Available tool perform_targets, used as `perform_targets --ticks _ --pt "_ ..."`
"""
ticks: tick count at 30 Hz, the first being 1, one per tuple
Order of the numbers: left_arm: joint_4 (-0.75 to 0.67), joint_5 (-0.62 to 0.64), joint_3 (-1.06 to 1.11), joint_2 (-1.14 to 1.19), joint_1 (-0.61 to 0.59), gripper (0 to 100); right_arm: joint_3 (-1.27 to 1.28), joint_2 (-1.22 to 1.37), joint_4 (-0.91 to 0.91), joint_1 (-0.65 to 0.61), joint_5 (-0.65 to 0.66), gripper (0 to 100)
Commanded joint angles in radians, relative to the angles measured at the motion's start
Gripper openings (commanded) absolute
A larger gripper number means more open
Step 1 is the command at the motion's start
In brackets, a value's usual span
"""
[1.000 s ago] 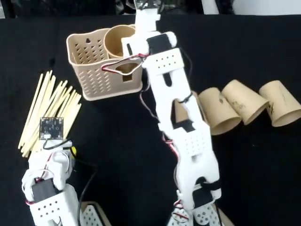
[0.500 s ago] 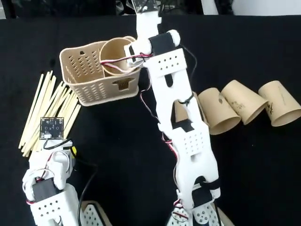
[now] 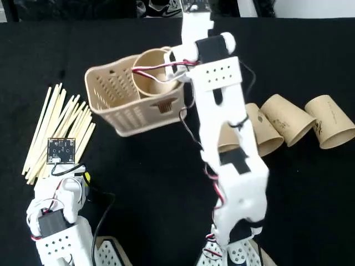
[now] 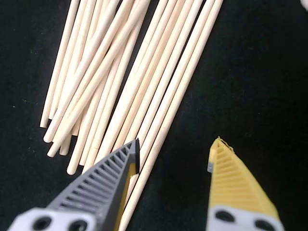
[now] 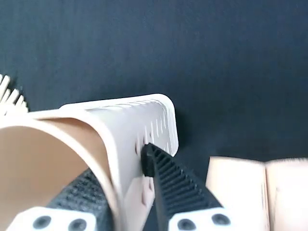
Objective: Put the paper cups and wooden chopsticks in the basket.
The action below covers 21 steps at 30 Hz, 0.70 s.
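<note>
My right gripper [image 3: 173,62] is shut on the right end wall of the beige basket [image 3: 128,113], pinching it together with the rim of a paper cup [image 3: 155,73] that stands inside. The basket is tilted. In the right wrist view one black finger lies outside the basket [image 5: 144,122] and the other inside the cup [image 5: 43,154]. Wooden chopsticks [image 3: 55,126] lie in a loose pile at the left. My left gripper [image 4: 175,147] hangs open just over the chopsticks [image 4: 125,72], holding nothing. Three more cups [image 3: 288,119] lie on their sides at the right.
A fourth lying cup [image 3: 227,139] is partly hidden behind the right arm. The black cloth [image 3: 138,177] between the two arms is bare. The lying cups [image 5: 250,192] are close beside the basket in the right wrist view.
The right arm has tipped the basket with its cup and carried it to the right, toward the lying cups. The left arm has not moved.
</note>
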Motion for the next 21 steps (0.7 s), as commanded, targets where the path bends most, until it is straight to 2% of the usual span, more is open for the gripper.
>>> perform_targets --ticks 1,7,14,17,21 --pt "0.002 -0.008 0.001 -0.006 -0.008 25 0.122 -0.191 0.034 -0.011 -0.012 1.1" --pt "0.002 -0.008 0.001 -0.006 -0.008 25 0.326 -0.272 0.031 -0.051 -0.008 1.9" --pt "0.003 -0.008 0.001 -0.006 -0.008 25 0.41 -0.272 0.026 -0.054 0.0 24.1" --pt "0.003 -0.008 0.001 -0.006 -0.008 25 0.407 -0.278 0.026 -0.055 0.118 29.6" --pt "0.002 -0.008 0.001 -0.006 -0.008 25 0.39 -0.328 0.032 -0.089 0.275 31.2"
